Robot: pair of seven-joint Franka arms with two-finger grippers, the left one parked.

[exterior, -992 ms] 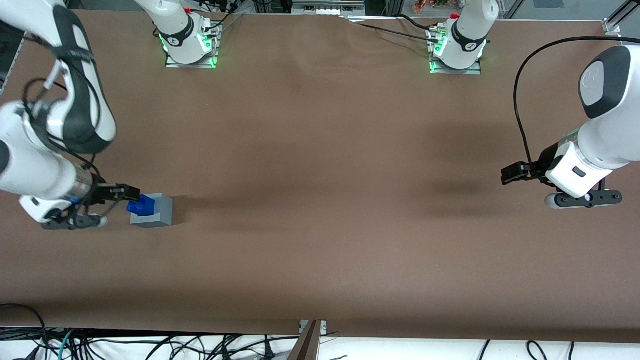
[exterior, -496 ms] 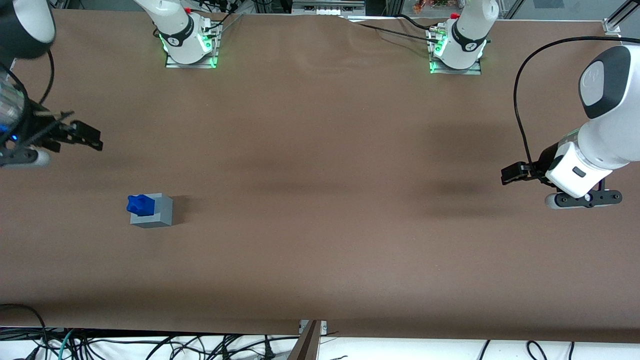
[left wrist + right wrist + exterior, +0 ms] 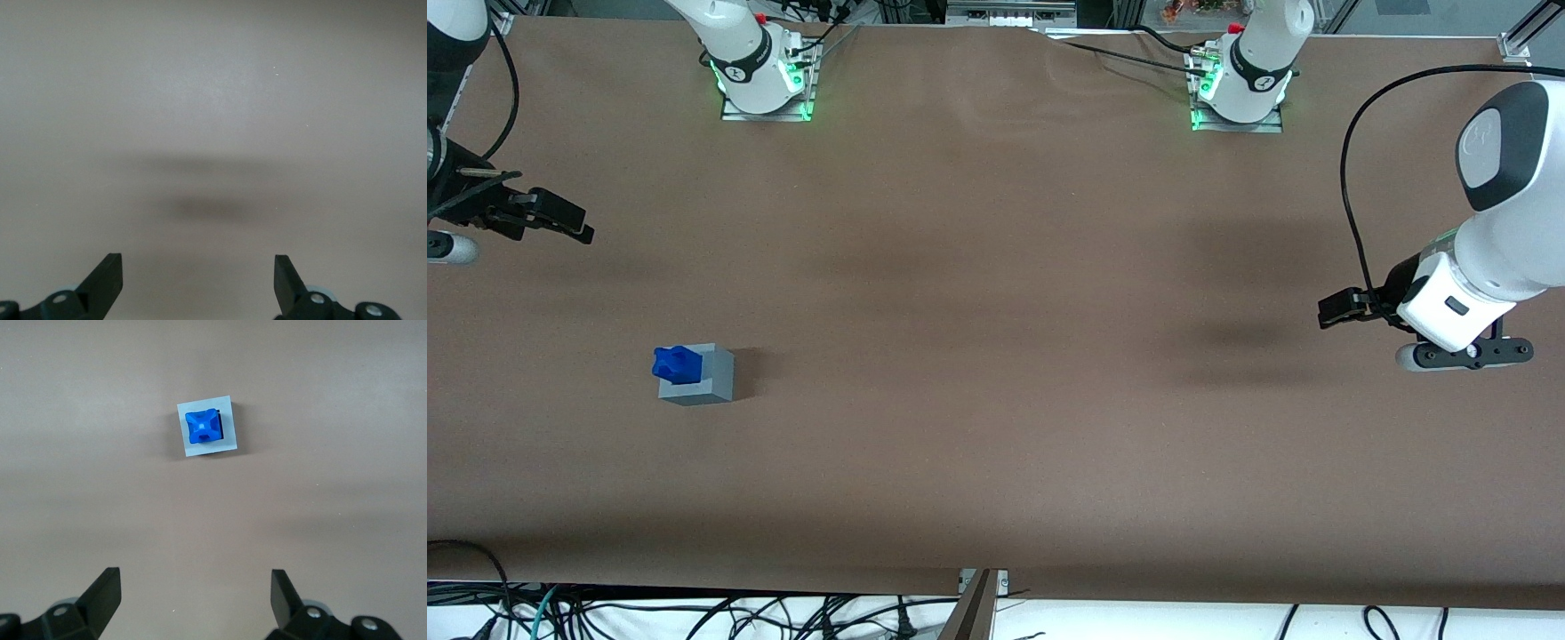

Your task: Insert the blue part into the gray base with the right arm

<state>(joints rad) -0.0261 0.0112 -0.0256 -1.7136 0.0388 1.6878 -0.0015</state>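
The blue part (image 3: pixel 677 364) sits in the gray base (image 3: pixel 698 376) on the brown surface (image 3: pixel 996 356). The gripper (image 3: pixel 574 227), fingers apart and empty, hangs near the working arm's edge, its arm cut off.

A brown cloth-covered table (image 3: pixel 996 293) fills nearly the whole front view, its surface matte and evenly lit from above. Shallow wrinkles (image 3: pixel 1040 76) ripple the cloth near the 12 o'clock edge, where a strip of aluminium framing (image 3: pixel 1009 13) runs along the table. Broad, soft shadows (image 3: pixel 1227 342) lie across the cloth toward 3 o'clock. Green light glows on two metal mounting plates (image 3: pixel 765 111) at 11 and 1 o'clock. At 6 o'clock the cloth ends over a white floor strewn with tangled black cables (image 3: pixel 694 613), and a metal post (image 3: pixel 976 609) rises there. The gripper (image 3: pixel 574 222), fingers apart, hangs over the 9 o'clock edge.
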